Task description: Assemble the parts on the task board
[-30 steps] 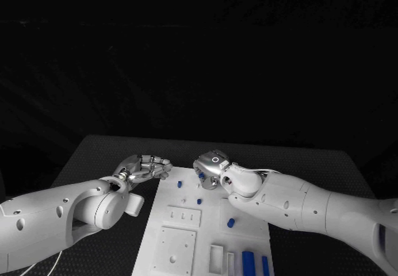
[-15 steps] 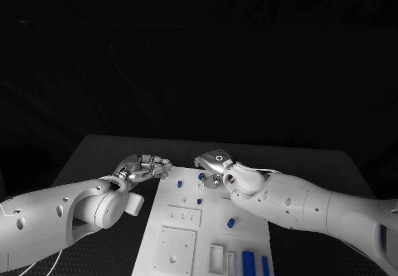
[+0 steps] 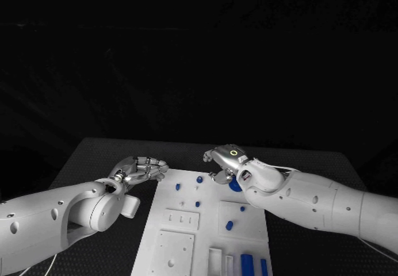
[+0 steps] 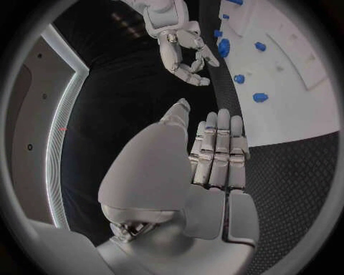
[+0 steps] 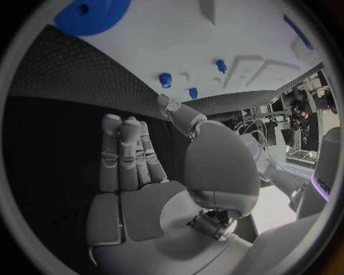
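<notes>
The white task board (image 3: 207,230) lies lengthwise in the middle of the table. A blue gear (image 3: 236,185) lies on its far right part, partly behind my right wrist, and shows as the blue gear (image 5: 93,14) and the blue gear (image 4: 224,47) in the wrist views. Small blue pegs (image 3: 199,179) stand in the far half, with another peg (image 3: 197,203) nearer. My right hand (image 3: 222,160) hovers over the board's far edge, fingers loosely curved, holding nothing. My left hand (image 3: 141,169) hangs just off the board's left far corner, also empty.
Two long blue parts (image 3: 246,264) lie in slots at the board's near right end. Raised white blocks (image 3: 182,218) and a square plate (image 3: 172,247) occupy the near left half. Black matting (image 3: 99,155) surrounds the board.
My right hand has lifted off the far part of the board and moved right, uncovering the blue gear and a peg. The left hand has barely moved.
</notes>
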Controlling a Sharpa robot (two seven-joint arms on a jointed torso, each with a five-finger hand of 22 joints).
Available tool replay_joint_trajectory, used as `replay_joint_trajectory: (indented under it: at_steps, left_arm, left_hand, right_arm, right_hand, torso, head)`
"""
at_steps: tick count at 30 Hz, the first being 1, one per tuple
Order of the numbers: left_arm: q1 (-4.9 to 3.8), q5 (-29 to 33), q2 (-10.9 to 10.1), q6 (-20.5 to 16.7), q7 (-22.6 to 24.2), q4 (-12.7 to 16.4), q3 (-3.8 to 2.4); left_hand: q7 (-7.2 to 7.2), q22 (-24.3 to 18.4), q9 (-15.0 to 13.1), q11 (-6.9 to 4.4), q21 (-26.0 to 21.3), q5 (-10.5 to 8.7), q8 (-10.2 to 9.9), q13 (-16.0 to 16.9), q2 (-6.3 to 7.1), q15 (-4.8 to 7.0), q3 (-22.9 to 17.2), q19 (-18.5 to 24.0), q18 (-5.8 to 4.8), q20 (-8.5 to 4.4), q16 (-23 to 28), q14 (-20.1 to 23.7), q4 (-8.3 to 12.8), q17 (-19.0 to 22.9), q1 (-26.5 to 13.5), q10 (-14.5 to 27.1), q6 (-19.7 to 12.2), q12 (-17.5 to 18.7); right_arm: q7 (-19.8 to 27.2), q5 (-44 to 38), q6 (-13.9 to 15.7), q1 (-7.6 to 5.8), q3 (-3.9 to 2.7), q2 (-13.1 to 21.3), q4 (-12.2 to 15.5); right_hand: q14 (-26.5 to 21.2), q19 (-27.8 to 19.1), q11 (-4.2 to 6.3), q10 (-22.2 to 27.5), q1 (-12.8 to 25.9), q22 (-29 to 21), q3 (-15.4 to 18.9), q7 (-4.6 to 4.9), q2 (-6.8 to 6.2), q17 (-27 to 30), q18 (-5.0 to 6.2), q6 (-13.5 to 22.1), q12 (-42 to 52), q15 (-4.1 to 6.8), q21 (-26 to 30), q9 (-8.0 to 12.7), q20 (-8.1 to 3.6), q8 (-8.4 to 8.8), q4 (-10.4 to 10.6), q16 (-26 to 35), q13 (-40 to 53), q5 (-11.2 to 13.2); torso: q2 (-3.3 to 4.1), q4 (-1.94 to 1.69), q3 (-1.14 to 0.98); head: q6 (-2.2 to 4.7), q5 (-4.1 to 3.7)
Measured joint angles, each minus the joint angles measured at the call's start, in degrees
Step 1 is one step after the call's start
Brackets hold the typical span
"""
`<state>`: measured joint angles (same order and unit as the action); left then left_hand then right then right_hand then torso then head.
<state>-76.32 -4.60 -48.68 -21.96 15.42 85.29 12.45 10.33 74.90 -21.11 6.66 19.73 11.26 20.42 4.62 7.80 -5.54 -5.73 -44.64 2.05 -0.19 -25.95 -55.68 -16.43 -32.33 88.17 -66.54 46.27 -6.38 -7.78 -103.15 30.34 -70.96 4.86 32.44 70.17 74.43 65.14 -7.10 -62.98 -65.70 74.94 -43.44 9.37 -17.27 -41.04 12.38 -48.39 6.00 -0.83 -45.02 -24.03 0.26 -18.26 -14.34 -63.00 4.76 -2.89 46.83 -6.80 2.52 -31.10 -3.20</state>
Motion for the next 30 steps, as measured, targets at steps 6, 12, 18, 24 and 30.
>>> replay_joint_trajectory:
  at_steps: [6, 12, 18, 24, 30]
  left_arm:
    - [-0.03, -0.01, -0.32, 0.00, 0.00, -0.19, 0.00]
    - [-0.03, -0.02, -0.20, 0.05, 0.00, -0.53, 0.02]
    - [-0.03, -0.03, -0.11, 0.10, 0.00, -0.55, 0.03]
    - [-0.03, -0.04, -0.11, 0.12, -0.01, -0.68, 0.04]
    - [-0.03, -0.05, -0.10, 0.14, -0.02, -0.79, 0.05]
  left_hand:
    - [0.00, 0.00, 0.00, 0.00, 0.00, 0.00, 0.00, 0.00, 0.00, 0.00, 0.00, 0.00, -0.01, 0.00, 0.00, 0.00, 0.00, 0.00, 0.00, 0.00, 0.00, 0.00]
    - [0.00, 0.04, 0.00, 0.00, 0.00, 1.11, -0.04, 0.01, -0.04, 0.00, 0.00, 0.00, -0.01, 0.00, 0.00, 0.00, 0.00, -0.07, 1.16, 0.00, 0.00, 0.00]
    - [0.00, 0.04, -0.01, 0.00, 0.00, 1.11, -0.28, -0.10, -0.04, 0.00, 0.00, 0.00, -0.01, 0.00, 0.00, 0.00, 0.00, -0.07, 1.17, 0.00, 0.00, 0.39]
    - [0.00, 0.04, 0.03, 0.00, 0.00, 1.11, -0.28, -0.10, -0.04, 0.00, 0.00, 0.00, -0.01, 0.00, 0.22, 0.00, 0.00, -0.12, 1.17, 0.00, 0.00, 0.39]
    - [0.00, 0.03, 0.04, 0.00, 0.00, 1.11, -0.28, -0.10, -0.04, 0.00, 0.00, 0.00, -0.01, 0.00, 0.22, 0.00, 0.00, -0.12, 1.17, 0.00, 0.00, 0.39]
  right_arm:
    - [0.27, 2.70, -0.95, -0.62, -1.91, 6.54, 5.13]
    - [0.55, 6.09, -3.90, -0.83, -1.95, 10.04, 5.60]
    - [0.96, 8.59, -7.91, -0.79, -1.88, 10.42, 3.80]
    - [1.20, 10.00, -11.12, 0.26, -1.77, 10.29, 2.61]
    - [1.70, 11.80, -12.95, 1.44, -1.51, 8.93, 0.59]
  right_hand:
    - [0.77, 0.70, 2.14, -5.95, -0.31, -0.01, -0.75, -0.19, 0.31, 0.12, -0.01, -2.46, 3.12, 2.08, -0.44, -0.58, -0.29, -1.49, 1.54, -0.87, 1.59, 0.00]
    - [0.71, 1.36, 4.81, -12.91, -0.27, -0.01, 0.89, -0.73, 0.34, -1.36, 0.53, -3.50, 8.47, 4.45, -1.11, -0.78, -0.38, -1.87, 1.82, -3.03, 5.37, -0.34]
    - [0.42, 3.14, 6.21, -4.11, 2.20, -0.02, 6.77, -2.23, 1.44, -6.57, 1.45, -3.04, 44.41, 6.05, -4.47, -0.72, -1.31, -0.74, 0.96, -8.16, 36.29, -3.38]
    - [-0.25, 2.90, 6.29, -0.86, 3.19, -0.02, 7.34, -2.06, 1.82, -11.37, 0.99, -2.87, 62.84, 5.72, -8.68, -0.61, -2.15, -0.16, 1.54, -11.58, 52.24, -3.99]
    - [-0.43, 2.52, 6.47, -0.66, 4.68, -0.02, 8.37, -1.79, 2.17, -13.12, 0.81, -2.60, 66.34, 5.54, -10.43, -0.58, -2.55, 0.67, 2.08, -12.04, 55.52, -5.36]
  torso:
    - [-0.01, 0.23, -0.07]
    - [-0.07, 0.76, -0.21]
    - [-0.13, 1.05, -0.36]
    - [-0.13, 1.13, -0.43]
    - [-0.07, 1.09, -0.42]
  head:
    - [0.35, -0.26]
    - [0.57, -0.19]
    - [0.65, -0.33]
    - [0.55, -0.55]
    - [0.27, -0.75]
